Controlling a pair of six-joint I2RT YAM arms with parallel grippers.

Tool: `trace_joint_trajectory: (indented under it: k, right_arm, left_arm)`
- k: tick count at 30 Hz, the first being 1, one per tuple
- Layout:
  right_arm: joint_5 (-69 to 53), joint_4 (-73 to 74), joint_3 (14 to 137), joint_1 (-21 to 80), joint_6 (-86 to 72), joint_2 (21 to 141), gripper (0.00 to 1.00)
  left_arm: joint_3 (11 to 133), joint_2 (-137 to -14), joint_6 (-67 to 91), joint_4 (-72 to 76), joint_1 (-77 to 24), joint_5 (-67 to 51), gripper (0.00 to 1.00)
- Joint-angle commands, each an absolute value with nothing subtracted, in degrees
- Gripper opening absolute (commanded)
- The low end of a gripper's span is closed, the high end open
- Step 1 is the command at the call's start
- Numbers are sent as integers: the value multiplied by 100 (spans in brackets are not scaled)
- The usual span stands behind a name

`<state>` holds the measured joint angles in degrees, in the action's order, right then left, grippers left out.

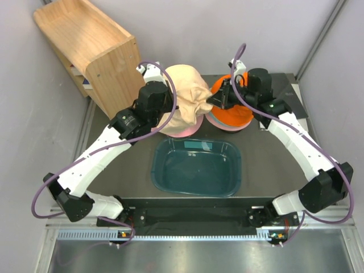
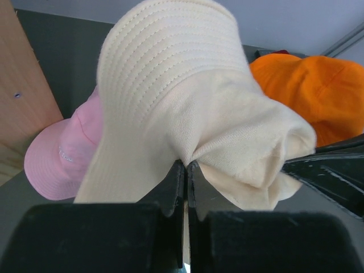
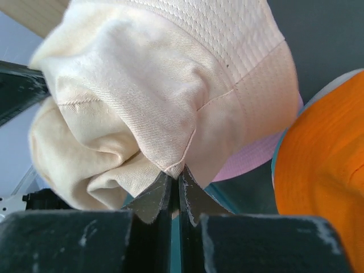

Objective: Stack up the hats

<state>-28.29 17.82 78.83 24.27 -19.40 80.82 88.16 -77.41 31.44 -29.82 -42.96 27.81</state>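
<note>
A beige hat (image 1: 187, 98) hangs bunched between the two arms, above a pink hat (image 1: 183, 132) lying on the table. My left gripper (image 2: 186, 165) is shut on a fold of the beige hat (image 2: 170, 85) from the left. My right gripper (image 3: 175, 175) is shut on another fold of the beige hat (image 3: 159, 85) from the right. An orange hat (image 1: 234, 115) tops a small pile at the back right, with teal and pink brims showing under it. In the left wrist view the pink hat (image 2: 60, 162) lies lower left and the orange hat (image 2: 318, 91) right.
A dark teal tub (image 1: 196, 166) sits just in front of the hats, in the middle of the dark mat. A wooden shelf unit (image 1: 88, 48) stands at the back left, close to the left arm. Grey walls close the back and sides.
</note>
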Motion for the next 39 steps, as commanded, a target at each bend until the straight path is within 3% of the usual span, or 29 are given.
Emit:
trace_joint_trajectory:
  k: [1,6,16,29,39]
  right_arm:
    - [-2523,1872,8472,2487,-1828,7910,0]
    - [-2505,1714,8621,2496,-1995,8208,0]
    - [-2338,2144,10045,2514,-2083,9403,0]
    - [-1925,2391,11144,2689,-2136,10634,0]
    - [-1582,2347,11654,2795,-2109,11197,0]
  left_arm:
    - [8719,-7541,3190,-2681,-4210,3023,0]
    - [8517,-7567,3225,-2751,-4052,3217,0]
    - [8482,-7506,3551,-3156,-3920,3920,0]
    - [7471,-7804,3955,-2698,-2532,2304,0]
    - [7076,-8138,4210,-2734,-1960,2127,0]
